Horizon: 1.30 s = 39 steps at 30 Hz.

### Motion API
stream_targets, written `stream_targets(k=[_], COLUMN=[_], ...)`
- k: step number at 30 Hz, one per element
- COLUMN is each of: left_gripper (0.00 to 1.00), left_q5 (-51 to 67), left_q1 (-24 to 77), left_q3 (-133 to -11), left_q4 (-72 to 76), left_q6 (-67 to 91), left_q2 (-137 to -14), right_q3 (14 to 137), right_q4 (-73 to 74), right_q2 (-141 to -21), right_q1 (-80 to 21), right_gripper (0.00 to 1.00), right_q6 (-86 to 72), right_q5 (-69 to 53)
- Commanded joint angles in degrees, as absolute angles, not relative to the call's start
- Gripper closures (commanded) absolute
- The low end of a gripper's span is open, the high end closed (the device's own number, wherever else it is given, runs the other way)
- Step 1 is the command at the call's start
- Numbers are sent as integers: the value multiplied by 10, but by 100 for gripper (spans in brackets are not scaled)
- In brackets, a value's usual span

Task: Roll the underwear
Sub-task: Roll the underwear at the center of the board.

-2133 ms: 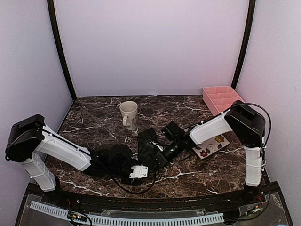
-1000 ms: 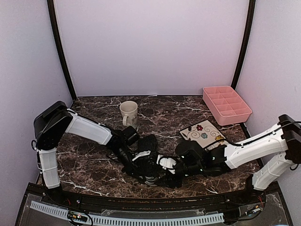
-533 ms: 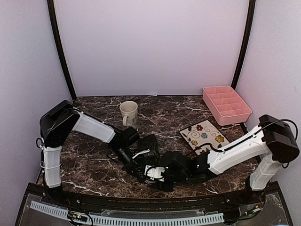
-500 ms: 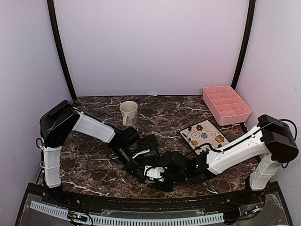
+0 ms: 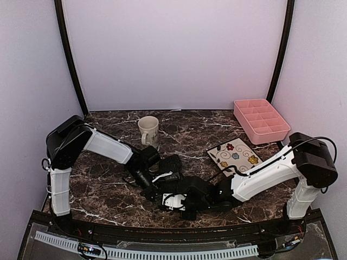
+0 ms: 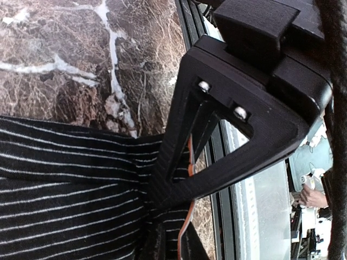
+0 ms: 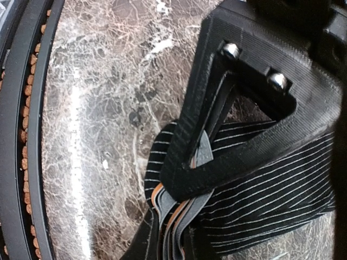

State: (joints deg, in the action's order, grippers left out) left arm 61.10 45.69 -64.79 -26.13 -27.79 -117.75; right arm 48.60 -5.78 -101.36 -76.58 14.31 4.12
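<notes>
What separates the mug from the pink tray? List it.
The mug is cream and round; the pink tray is rectangular. The mug is tall with a handle; the tray is low and split into compartments. The mug stands left of centre; the tray sits in the far right corner. Both rest on the marble table.

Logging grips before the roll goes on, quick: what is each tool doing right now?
Left tool: closed, pinching the black ribbed underwear.
Right tool: closed on the same garment's folded edge.
</notes>
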Motion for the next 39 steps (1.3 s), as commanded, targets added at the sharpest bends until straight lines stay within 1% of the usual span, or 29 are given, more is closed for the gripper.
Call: stream_targets(k=[1, 3, 5, 9, 12, 15, 18, 22, 24, 27, 31, 35, 39], left_gripper=[82, 71, 61, 52, 50, 47, 46, 47, 47, 46, 46, 46, 47], left_q5=[574, 563, 546, 494, 436, 356, 308, 278, 248, 212, 176, 162, 136], left_q1=[442, 427, 405, 359, 322, 319, 321, 347, 389, 455, 528, 581, 629], left_q3=[-644, -633, -618, -585, -539, -460, -405, -351, -329, -298, -267, -261, -284], left_q4=[-273, -256, -240, -199, -136, -56, -24, -22, -26, -22, 9, 52, 70], left_q6=[-270, -255, -242, -214, -186, -169, -178, -200, -216, -222, -219, -228, -264], left_q2=[-1160, -1123, -1074, -954, -876, -783, -700, -610, -569, -544, -554, -608, -697], right_q3=[498, 507, 520, 524, 536, 552, 558, 563, 566, 580, 594, 610, 633], right_q4=[-25, -14, 3, -3, -11, -23, -46, -66, -77, -68, -49, -16, 31], right_q2=[-1013, -1010, -1010, -1015, -1042, -1069, -1088, -1113, -1128, -1157, -1183, -1209, -1225], right_q1=[-770, -763, -754, -724, -687, -662, -640, -613, -601, -585, -570, -556, -552], right_gripper=[100, 100, 100, 100, 100, 100, 100, 100, 100, 100, 100, 100, 100], right_q6=[117, 80, 39, -37, -90, -133, -176, -222, -242, -260, -266, -263, -237], right_q5=[5, -34, -74, -166, -252, -337, -419, -480, -505, -527, -541, -546, -543])
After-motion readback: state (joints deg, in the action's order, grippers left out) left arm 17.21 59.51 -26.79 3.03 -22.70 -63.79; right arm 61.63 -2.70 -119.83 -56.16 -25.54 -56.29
